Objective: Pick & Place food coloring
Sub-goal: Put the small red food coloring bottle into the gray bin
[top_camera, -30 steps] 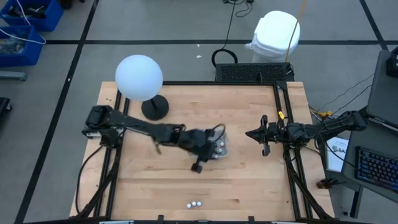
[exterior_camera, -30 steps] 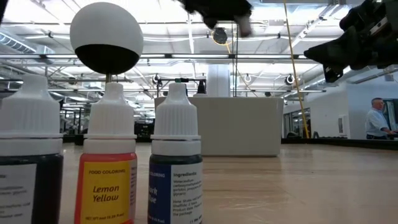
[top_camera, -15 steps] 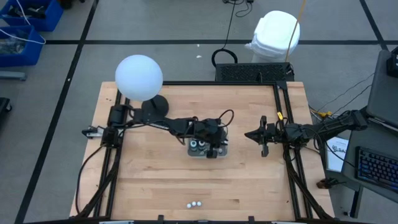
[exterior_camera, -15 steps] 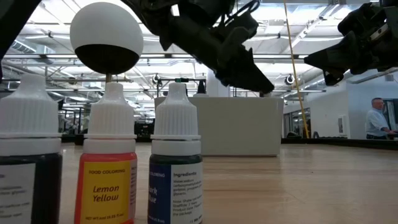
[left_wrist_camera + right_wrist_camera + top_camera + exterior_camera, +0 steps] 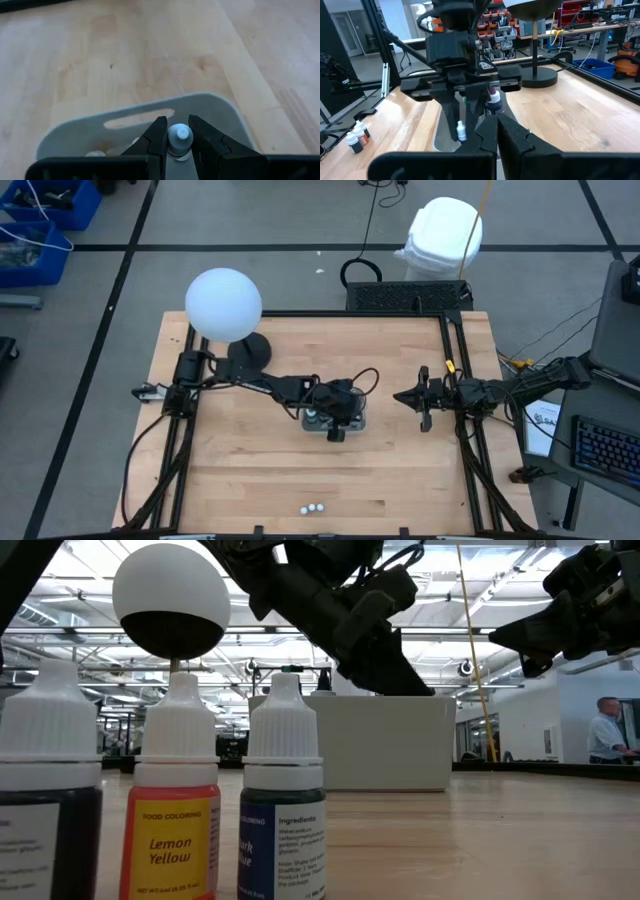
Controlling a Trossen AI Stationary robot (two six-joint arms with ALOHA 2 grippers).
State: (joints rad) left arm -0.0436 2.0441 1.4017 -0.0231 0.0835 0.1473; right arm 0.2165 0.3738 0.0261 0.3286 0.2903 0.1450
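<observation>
Food coloring bottles (image 5: 170, 800), one labelled "Lemon Yellow", stand apart while left jaws (image 5: 178, 140) pinch a white-capped vial (image 5: 180, 136); right jaws (image 5: 496, 131) pressed together.

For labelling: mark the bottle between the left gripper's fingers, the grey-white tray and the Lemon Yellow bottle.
held bottle (image 5: 180, 135), left wrist view, its white cap.
grey-white tray (image 5: 215, 102), left wrist view, its far rim.
Lemon Yellow bottle (image 5: 178, 850), low view, its yellow label.

Left gripper (image 5: 178, 136) is right over the grey-white plastic tray (image 5: 210, 107), its two dark fingers (image 5: 152, 142) closed in on a small white-capped food coloring vial (image 5: 179, 138), cap ribbed w/ a rounded tip poking up between them. Tray's got a long slot handle near its rounded far wall. It sits on the pale wood table (image 5: 125, 50), grain & a few knots visible.
</observation>
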